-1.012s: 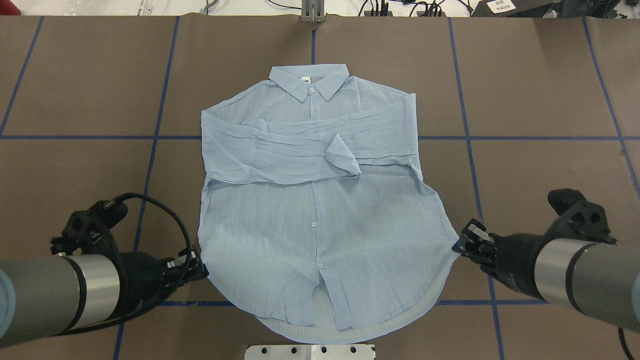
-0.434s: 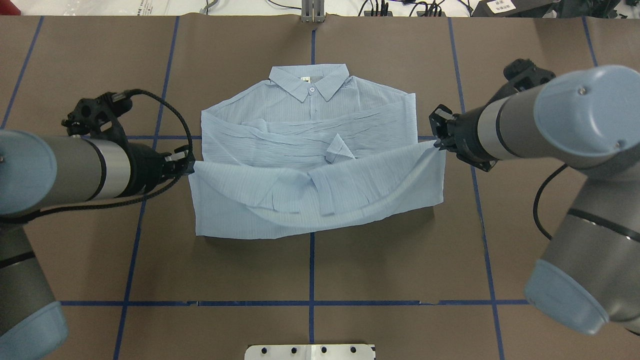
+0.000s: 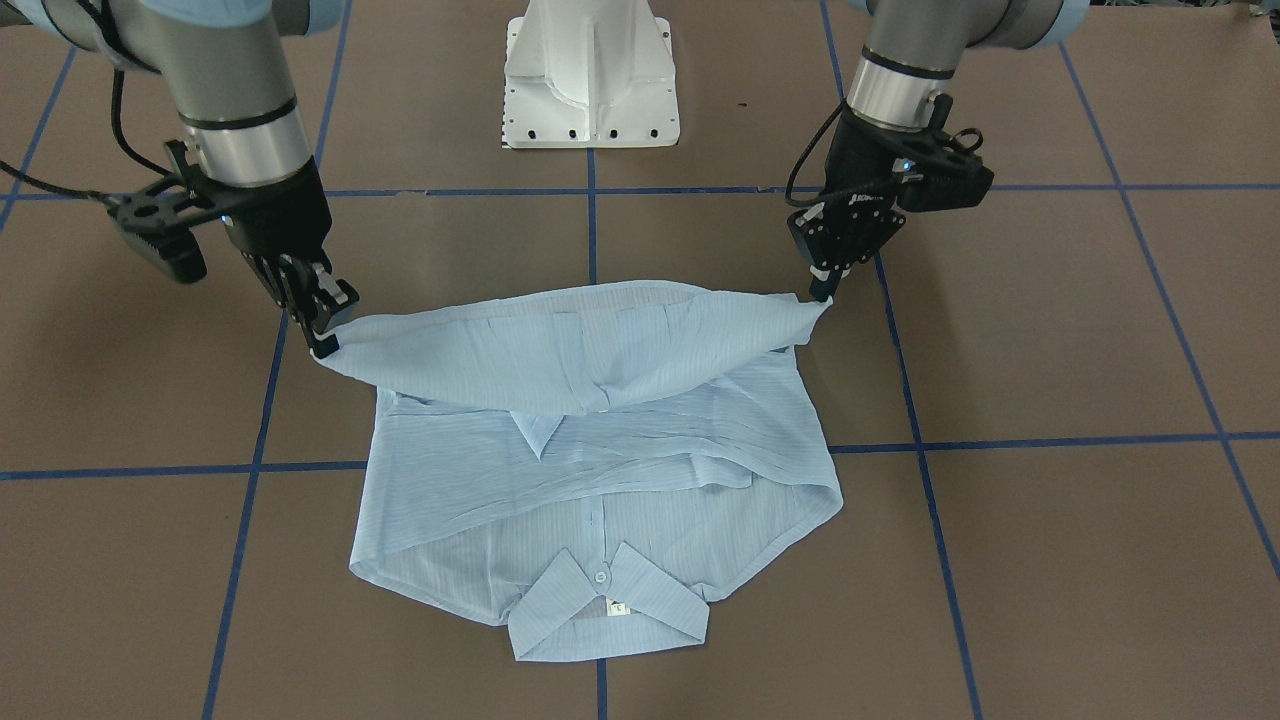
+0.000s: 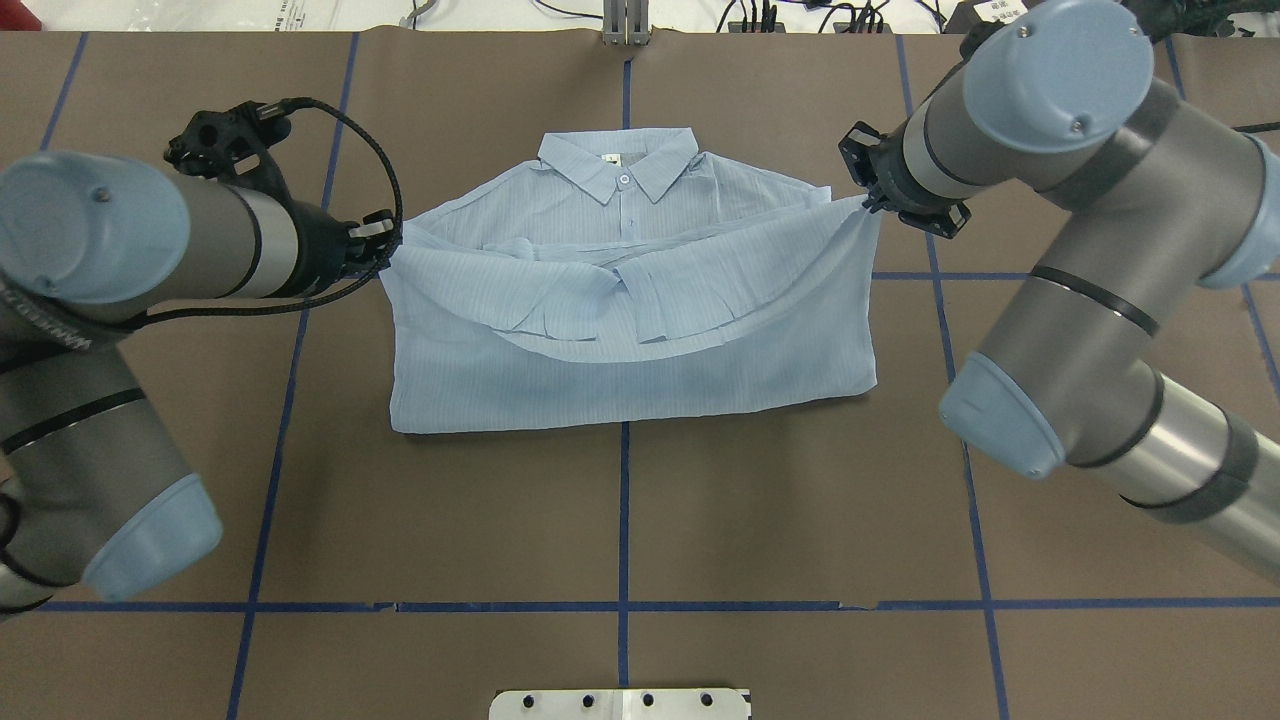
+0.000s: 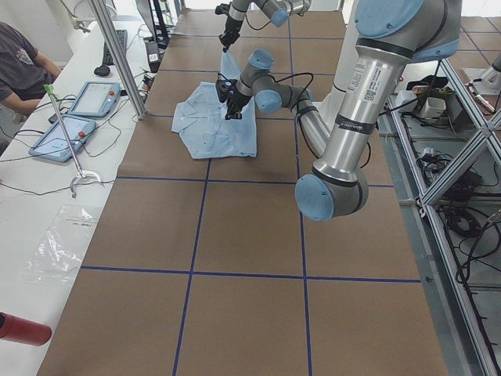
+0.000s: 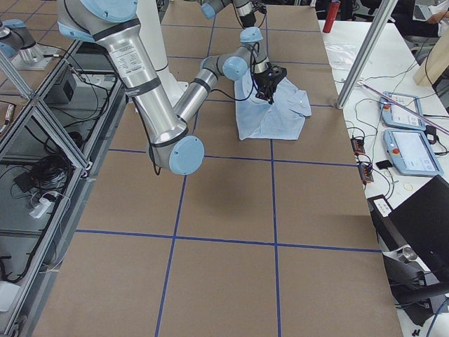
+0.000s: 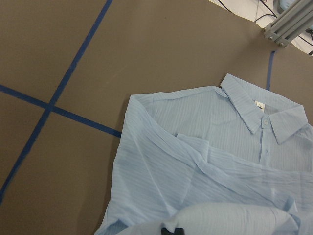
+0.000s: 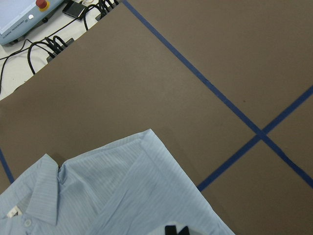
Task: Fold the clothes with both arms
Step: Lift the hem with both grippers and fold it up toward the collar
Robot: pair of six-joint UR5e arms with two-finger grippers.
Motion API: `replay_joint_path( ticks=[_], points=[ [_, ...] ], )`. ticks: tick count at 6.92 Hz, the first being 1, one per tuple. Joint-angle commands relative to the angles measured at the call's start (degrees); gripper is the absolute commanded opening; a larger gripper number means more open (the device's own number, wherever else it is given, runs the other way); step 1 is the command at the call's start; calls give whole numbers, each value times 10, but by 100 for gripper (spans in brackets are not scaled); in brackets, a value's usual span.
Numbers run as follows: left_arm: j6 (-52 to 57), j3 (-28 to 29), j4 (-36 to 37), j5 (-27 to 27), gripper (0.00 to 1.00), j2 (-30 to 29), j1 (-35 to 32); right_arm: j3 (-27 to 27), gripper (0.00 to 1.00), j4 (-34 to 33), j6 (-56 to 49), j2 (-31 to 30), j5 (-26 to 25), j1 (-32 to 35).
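The light-blue striped shirt point(image 4: 630, 300) lies front up on the brown table, collar point(image 4: 618, 165) at the far side, sleeves folded across the chest. Its lower half is being doubled over toward the collar. My left gripper point(image 4: 385, 245) is shut on the left hem corner, held high above the table. My right gripper point(image 4: 870, 200) is shut on the right hem corner, also held high. In the front-facing view the lifted hem sags between the left gripper point(image 3: 822, 290) and the right gripper point(image 3: 325, 340). Both wrist views look down on the shirt point(image 7: 210, 147) point(image 8: 122, 196).
The white pedestal base point(image 3: 590, 75) stands at the near table edge. Blue tape lines point(image 4: 625, 520) cross the brown table top. A side desk with tablets point(image 5: 66, 133) and a seated person point(image 5: 19, 63) lies beyond the far edge.
Both grippers have carried the hem corners from the near side up and over toward the collar. The shirt's lower half is now held in the air over the sleeves.
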Motion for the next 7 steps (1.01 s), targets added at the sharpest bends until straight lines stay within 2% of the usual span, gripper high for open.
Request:
replay_joint_path(
  ticks=[1,2,3,4,5,7],
  points=[
    [18,159,-136,4,0,-29,-25,-190,0,137,-3,54,-1,9],
    [18,228,-196,4,0,-41,-39,-242,0,153,-7,73,-1,12],
    [21,286,-225,6,0,-63,-42,-288,0,162,-6,97,-3,11],
    [21,342,-263,18,0,-84,-54,-313,0,173,-8,101,-3,13],
    [21,379,-297,23,0,-91,-55,-334,0,200,-8,102,-4,16],
    [21,417,-315,24,0,-108,-55,-367,0,211,-9,116,-4,18]
  ],
)
